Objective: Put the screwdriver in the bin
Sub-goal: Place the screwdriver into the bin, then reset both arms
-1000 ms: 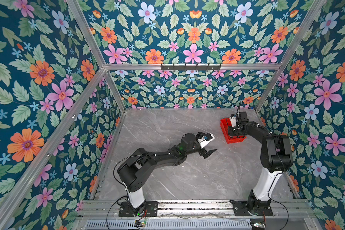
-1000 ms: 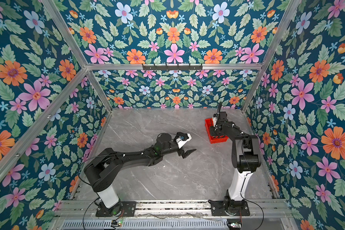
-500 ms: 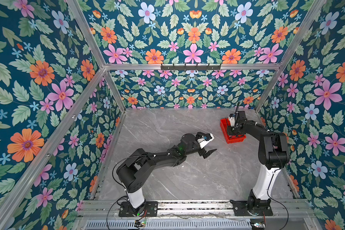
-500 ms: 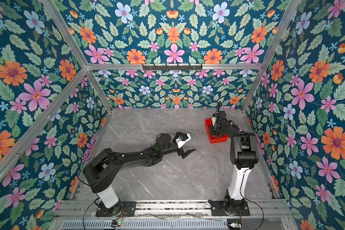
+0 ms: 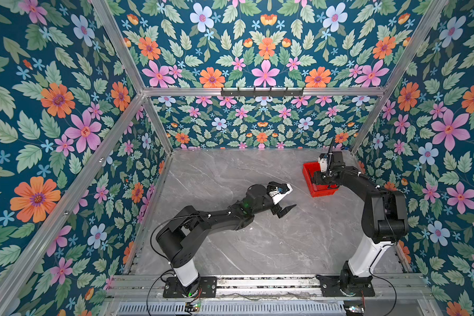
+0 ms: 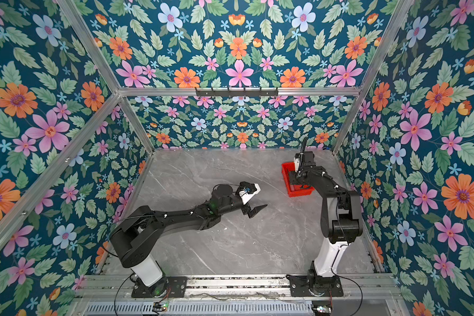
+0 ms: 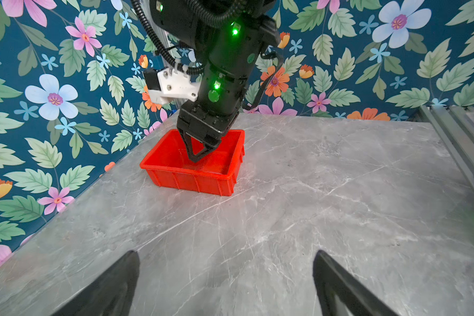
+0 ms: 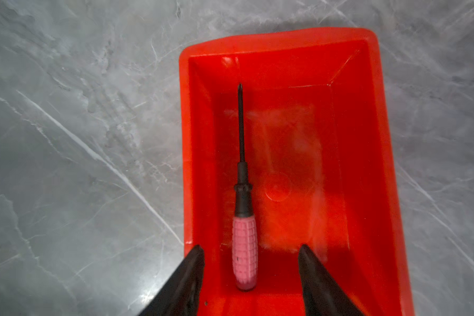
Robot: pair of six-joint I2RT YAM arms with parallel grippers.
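Grey marble-patterned bench [image 5: 230,177] inside a booth with floral walls [image 5: 66,109]. 2 black robot arms are mounted along the near edge. The small rectangular red plastic bin [image 5: 308,176] sits at the far right of the bench, close to the right-hand wall; it shows in both top views [image 6: 286,177] and faces the left wrist camera [image 7: 192,180]. The right arm [image 5: 367,188] bends forward over the bin and its wrist points down, with the right jaws lowered inside the bin's walls. From the right wrist camera those jaws stand spread. They pinch nothing: 1 tip is on each side of the handle, with a clear gap on both sides. The slim screwdriver [image 8: 241,186], with its thin black shaft, black collar and ribbed pink handle, lies flat on the bin's floor [image 8: 348,164]. It lies lengthwise, closer to 1 long wall than to the other. The handle end is between the jaw tips, and the shaft tip points away toward the far short wall. From above I cannot see the screwdriver, because the right arm covers that part of the bin. The left arm [image 5: 230,216] stretches low across the middle of the bench toward the bin and is well apart from it. The left jaws are spread wide over bare bench, with nothing between them.
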